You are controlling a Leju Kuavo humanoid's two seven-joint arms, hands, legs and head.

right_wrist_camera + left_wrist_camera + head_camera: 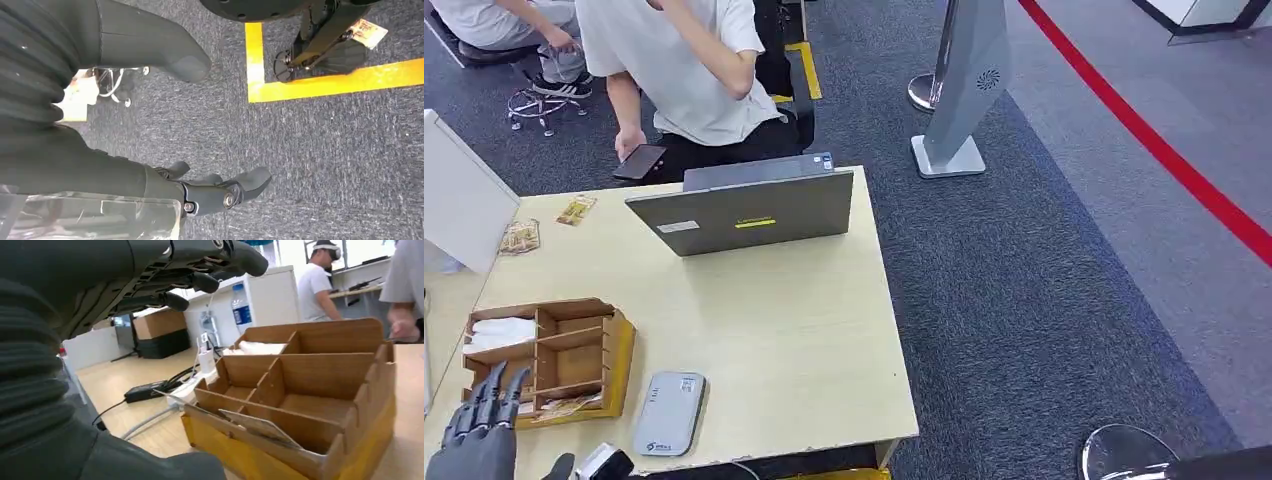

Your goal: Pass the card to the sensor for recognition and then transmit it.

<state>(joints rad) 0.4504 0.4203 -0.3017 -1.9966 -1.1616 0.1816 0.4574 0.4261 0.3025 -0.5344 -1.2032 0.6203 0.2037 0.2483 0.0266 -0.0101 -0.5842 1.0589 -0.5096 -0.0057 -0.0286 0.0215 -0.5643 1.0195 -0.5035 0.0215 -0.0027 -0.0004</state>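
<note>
A card [564,405] lies tilted in the front slot of the brown compartment box [619,355] at the table's left. In the left wrist view the card [260,427] leans across that same front slot of the box [370,390]. Just right of the box, the grey sensor pad [669,413] lies flat near the table's front edge. My left hand [479,430] hovers at the table's near left corner, just short of the box, with its fingers [200,282] spread and nothing in them. My right hand [115,165] hangs over the carpet, fingers apart and empty.
An open grey laptop [744,210] stands at the far side of the table, and a seated person [684,70] behind it holds a phone [639,161]. Small packets [574,210] lie at the far left. A white panel [459,195] stands left; a sign stand [959,100] stands on the carpet right.
</note>
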